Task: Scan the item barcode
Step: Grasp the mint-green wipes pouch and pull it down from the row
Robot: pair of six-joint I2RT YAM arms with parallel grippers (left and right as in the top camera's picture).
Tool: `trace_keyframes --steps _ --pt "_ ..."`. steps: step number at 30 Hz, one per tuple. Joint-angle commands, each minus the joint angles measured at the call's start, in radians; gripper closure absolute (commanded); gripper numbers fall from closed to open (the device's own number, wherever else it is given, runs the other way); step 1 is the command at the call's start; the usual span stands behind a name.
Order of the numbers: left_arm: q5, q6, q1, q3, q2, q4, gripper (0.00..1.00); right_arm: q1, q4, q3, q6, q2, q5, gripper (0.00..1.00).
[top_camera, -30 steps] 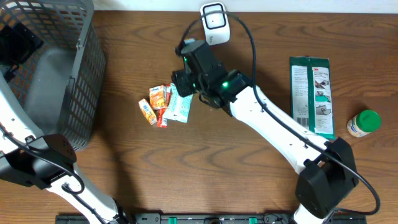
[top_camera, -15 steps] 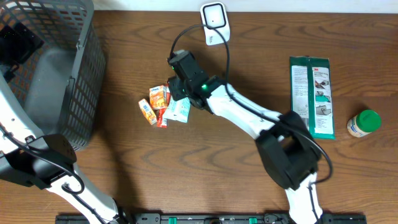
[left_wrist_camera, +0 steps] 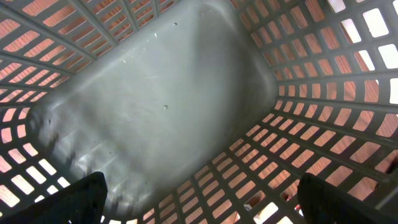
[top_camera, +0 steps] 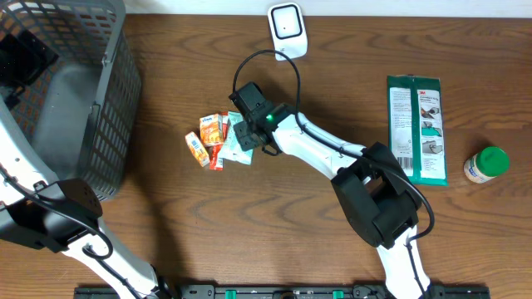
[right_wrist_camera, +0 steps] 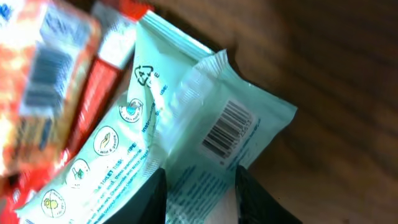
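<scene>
Just left of centre in the overhead view, the right gripper is bearing down on a small heap of packets, its arm stretching in from the lower right of the frame. The pale teal wipes packet is lying at the right edge of that heap. It is touching a red packet, with the orange snack packets beyond that to the left. In the right wrist view the two dark fingers are standing at the bottom edge with a raised fold of the teal packet filling the gap between them. Whether they are actually pinching it or only flanking it cannot be told. The packet's barcode is facing the camera, just above and to the right of the fingers. The white scanner is sitting at the top centre of the wooden table, apart from the heap. A long green package and a bottle with a green cap are lying well off to the right. In the upper left, the left arm is hanging inside the grey mesh basket. The left gripper is holding its fingers wide apart over the basket floor with nothing between them.
</scene>
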Motion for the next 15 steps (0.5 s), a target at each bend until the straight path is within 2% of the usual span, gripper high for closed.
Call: trace_keyframes --steps 1,2,7,10,15 --pt "0.009 -0.001 0.0 0.017 -0.023 -0.003 0.02 0.002 -0.099 -0.007 -0.031 -0.008 0.01 0.74" --pt "0.009 -0.001 0.0 0.017 -0.023 -0.003 0.02 -0.001 -0.167 -0.003 -0.031 -0.038 0.003 0.78" --pt "0.009 -0.001 0.0 0.017 -0.023 -0.004 0.02 -0.001 -0.269 -0.001 -0.031 -0.187 0.007 0.75" --pt "0.009 -0.001 0.0 0.017 -0.023 -0.003 0.02 -0.001 -0.272 -0.001 -0.035 -0.256 0.008 0.71" --pt "0.009 -0.001 0.0 0.017 -0.023 -0.004 0.02 -0.001 -0.224 -0.003 -0.034 -0.273 0.01 0.72"
